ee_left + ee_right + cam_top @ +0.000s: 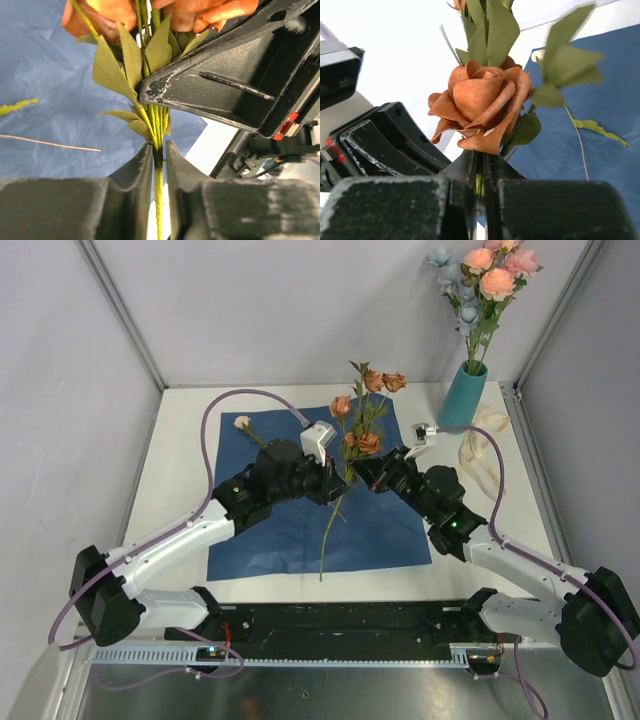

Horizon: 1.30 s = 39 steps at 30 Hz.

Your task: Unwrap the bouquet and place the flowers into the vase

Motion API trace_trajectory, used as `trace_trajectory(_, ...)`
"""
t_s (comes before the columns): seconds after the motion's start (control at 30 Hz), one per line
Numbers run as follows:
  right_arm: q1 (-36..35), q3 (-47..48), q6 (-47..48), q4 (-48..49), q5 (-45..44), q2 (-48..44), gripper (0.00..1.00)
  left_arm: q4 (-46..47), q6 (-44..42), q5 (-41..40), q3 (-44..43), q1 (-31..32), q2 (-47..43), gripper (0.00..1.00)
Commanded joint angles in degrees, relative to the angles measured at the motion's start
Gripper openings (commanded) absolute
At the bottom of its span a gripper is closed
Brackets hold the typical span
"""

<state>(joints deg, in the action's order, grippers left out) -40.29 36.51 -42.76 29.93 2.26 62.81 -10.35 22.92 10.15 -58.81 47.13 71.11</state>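
Blue tissue paper (260,530) lies open, pink roses (495,270) fill the teal vase (462,395); left gripper (159,152) and right gripper (481,165) both pinch the rust-brown sprig (368,405), one pale rose (242,423) waiting.

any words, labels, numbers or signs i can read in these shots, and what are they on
No text can be read anywhere.
Red tag on the right hand: too blurred to read.
Red mark on the left hand: too blurred to read.
The vase, blue paper and flowers carry no print.
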Motion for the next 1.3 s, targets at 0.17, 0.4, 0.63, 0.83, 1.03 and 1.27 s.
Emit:
trace_trajectory(0.17, 1.5, 3.3, 11.9, 11.6, -1.1, -2.1, 0.0, -1.6, -2.0, -2.7, 0.3, 0.5, -6.2, 0.8)
trace_trajectory(0.4, 9.2, 7.8, 27.4, 11.8, -3.0, -5.8, 0.0, -15.3, -2.2, -6.2, -2.1, 0.5, -13.3, 0.99)
trace_trajectory(0.63, 19.9, 13.9, 45.2, 21.7, -3.2, -1.9, 0.0, -29.5, -7.9, -24.8, -0.8, 0.5, -23.3, 1.0)
trace_trajectory(0.83, 29.5, 21.0, 52.5, 27.2, 0.8, 4.8, 0.0, -32.4, -12.5, -38.5, 5.1, 0.5, -35.0, 1.0)
trace_trajectory(1.03, 38.2, 29.5, 53.0, 27.8, 1.3, 13.1, 0.0, -31.3, -10.7, -46.8, 10.3, 0.4, -42.5, 1.0)
trace_trajectory(1.27, 42.4, 37.2, 51.8, 29.6, 1.7, 22.8, 0.0, -31.2, -10.2, -46.7, 10.1, 0.4, -41.5, 1.0)
